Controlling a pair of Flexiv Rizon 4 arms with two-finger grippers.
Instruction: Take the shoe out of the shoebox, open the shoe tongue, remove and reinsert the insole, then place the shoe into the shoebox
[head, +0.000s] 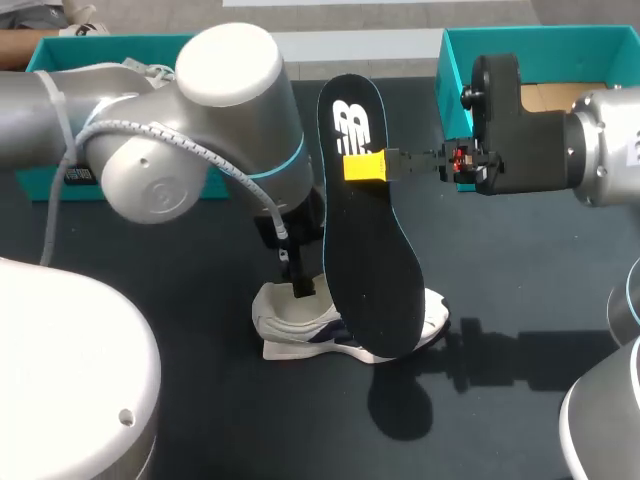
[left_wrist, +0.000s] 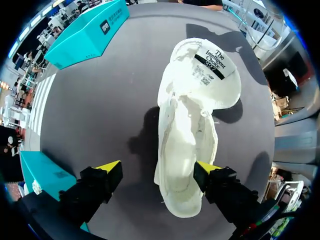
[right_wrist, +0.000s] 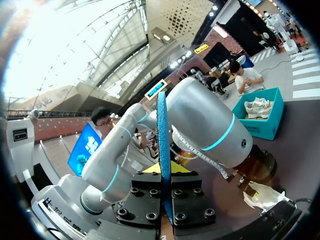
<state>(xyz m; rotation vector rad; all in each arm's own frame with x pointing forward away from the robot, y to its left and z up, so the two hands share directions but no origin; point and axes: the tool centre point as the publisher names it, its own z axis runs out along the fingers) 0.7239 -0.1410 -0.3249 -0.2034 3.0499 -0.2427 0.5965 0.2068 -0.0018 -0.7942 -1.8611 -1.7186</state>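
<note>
A white shoe stands upright on the dark table, partly hidden behind the insole. In the left wrist view the shoe shows its tongue folded back and its mouth wide. My left gripper hangs just over the heel end, open, one finger beside the shoe's edge and the other over bare table. The black insole is held upright in the air above the shoe. My right gripper is shut on the insole's edge near its heel. In the right wrist view the insole stands edge-on between the shut fingers.
A teal shoebox stands at the back right behind my right arm. A second teal box holding another shoe stands at the back left. My bulky left arm covers the table's left middle.
</note>
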